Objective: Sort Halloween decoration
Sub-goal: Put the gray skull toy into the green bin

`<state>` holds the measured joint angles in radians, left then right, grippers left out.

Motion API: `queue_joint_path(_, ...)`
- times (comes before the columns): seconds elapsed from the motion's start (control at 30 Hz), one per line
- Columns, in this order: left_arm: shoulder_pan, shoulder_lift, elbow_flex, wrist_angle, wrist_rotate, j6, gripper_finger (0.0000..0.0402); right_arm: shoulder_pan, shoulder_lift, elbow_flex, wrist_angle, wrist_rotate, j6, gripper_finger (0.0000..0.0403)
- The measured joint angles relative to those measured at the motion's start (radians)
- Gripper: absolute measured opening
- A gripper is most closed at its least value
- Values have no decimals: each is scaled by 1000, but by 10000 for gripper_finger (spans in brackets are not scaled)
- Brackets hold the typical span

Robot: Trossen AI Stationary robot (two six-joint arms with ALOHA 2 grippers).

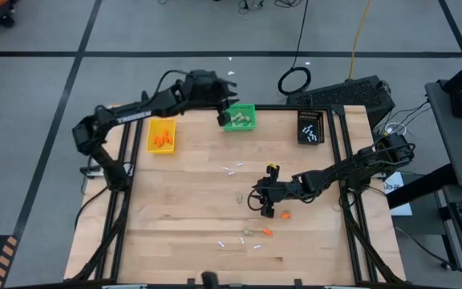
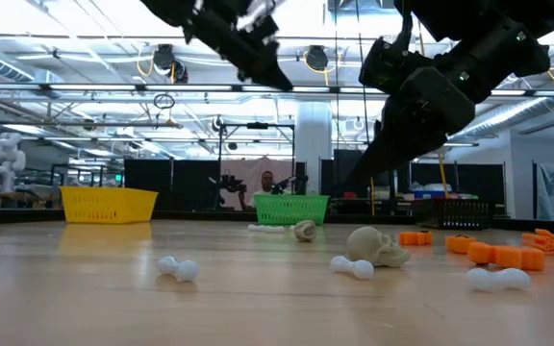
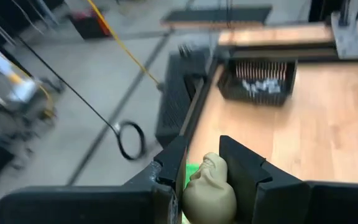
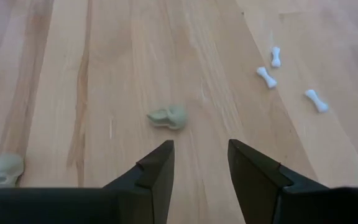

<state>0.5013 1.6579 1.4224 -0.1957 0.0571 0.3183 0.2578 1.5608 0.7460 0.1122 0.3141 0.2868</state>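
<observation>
My left gripper point(image 3: 205, 186), clamped on a skull point(image 3: 210, 190), should release squarely over the green bin point(image 1: 240, 118). My right gripper point(image 4: 201, 163) (fingers apart, empty) should centre on the next skull point(image 4: 168, 117).

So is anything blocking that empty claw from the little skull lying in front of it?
Nothing visible does. The right end effector is open, with only bare wood between it and the beige skull; the white bones lie off to the side.

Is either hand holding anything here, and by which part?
The left hand pinches a beige skull by its sides; the right hand holds nothing.

beige skull point(image 3: 209, 190) in left claw point(image 3: 202, 165), bones point(image 4: 266, 76), orange bits point(image 2: 493, 252) on table
</observation>
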Motion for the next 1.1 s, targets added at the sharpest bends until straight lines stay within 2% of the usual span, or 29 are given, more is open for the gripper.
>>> queue_joint_path(0.2, 68, 165, 69, -113, 87, 33, 80, 30, 0, 0, -21, -1, 15, 137)
queue_joint_path(0.5, 106, 330, 70, -100, 112, 124, 80, 58, 0, 0, -38, -1, 12, 137)
queue_joint_path(0.93, 107, 398, 70, -79, 99, 106, 81, 58, 0, 0, -46, -1, 8, 137)
queue_joint_path(1.0, 107, 398, 70, -81, 98, 107, 91, 58, 0, 0, -48, -1, 8, 137)
queue_joint_path(1.1, 103, 398, 70, -75, 97, 107, 127, 58, 0, 0, -55, -1, 8, 137)
